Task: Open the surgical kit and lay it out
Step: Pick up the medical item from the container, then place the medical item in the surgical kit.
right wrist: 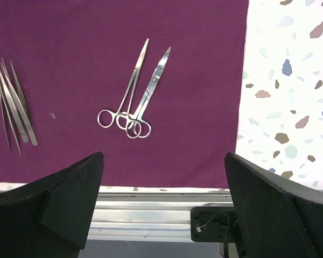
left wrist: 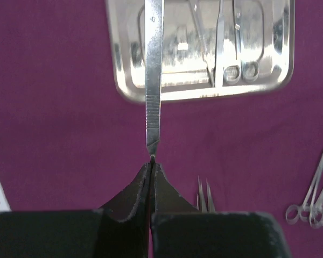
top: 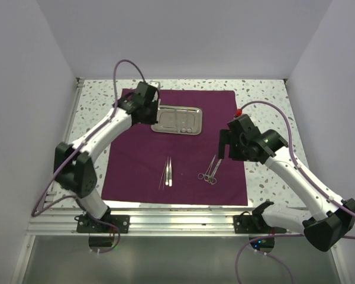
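Observation:
The maroon cloth point(top: 136, 165) lies spread flat on the table. The steel tray point(top: 196, 131) sits at its far middle, with a few instruments point(left wrist: 234, 48) still inside. My left gripper point(left wrist: 152, 164) is shut on the end of a thin flat steel handle point(left wrist: 153, 80), held over the tray's left rim point(left wrist: 121, 80). Tweezers point(top: 167, 173) lie on the near middle of the cloth. Scissors and forceps point(right wrist: 132, 94) lie to their right. My right gripper point(right wrist: 164, 156) is open and empty, above the cloth's near right edge, close to the scissors point(top: 210, 170).
The speckled tabletop point(top: 266, 100) shows around the cloth. An aluminium rail point(top: 177, 222) with both arm bases runs along the near edge. White walls enclose the left, right and back. The cloth's right edge point(right wrist: 243, 91) borders bare table.

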